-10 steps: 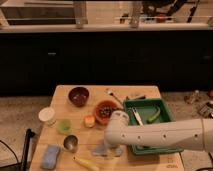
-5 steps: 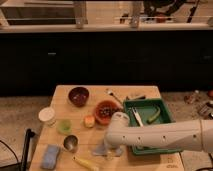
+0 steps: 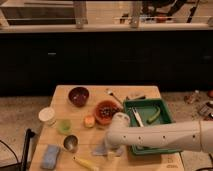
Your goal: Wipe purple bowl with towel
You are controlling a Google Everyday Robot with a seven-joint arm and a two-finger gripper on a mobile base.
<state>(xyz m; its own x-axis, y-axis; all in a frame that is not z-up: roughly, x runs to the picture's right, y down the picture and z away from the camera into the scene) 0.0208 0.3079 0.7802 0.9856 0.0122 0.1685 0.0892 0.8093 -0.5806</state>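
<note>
The purple bowl (image 3: 78,95) is dark maroon and sits at the table's back left, apart from the arm. My white arm (image 3: 165,136) reaches in from the right across the front of the table. The gripper (image 3: 111,149) hangs below the wrist near the table's front middle, low over the wood. A pale grey-blue cloth, likely the towel (image 3: 101,148), lies at the gripper's left side on the table. The wrist hides where the gripper and the cloth meet.
An orange bowl (image 3: 106,111) with dark contents, an orange fruit (image 3: 89,121), a white cup (image 3: 47,116), a green cup (image 3: 64,126), a metal cup (image 3: 70,143), a blue sponge (image 3: 50,156) and a yellow item (image 3: 86,163) share the wooden table (image 3: 62,100). A green tray (image 3: 163,109) with utensils stands at the right.
</note>
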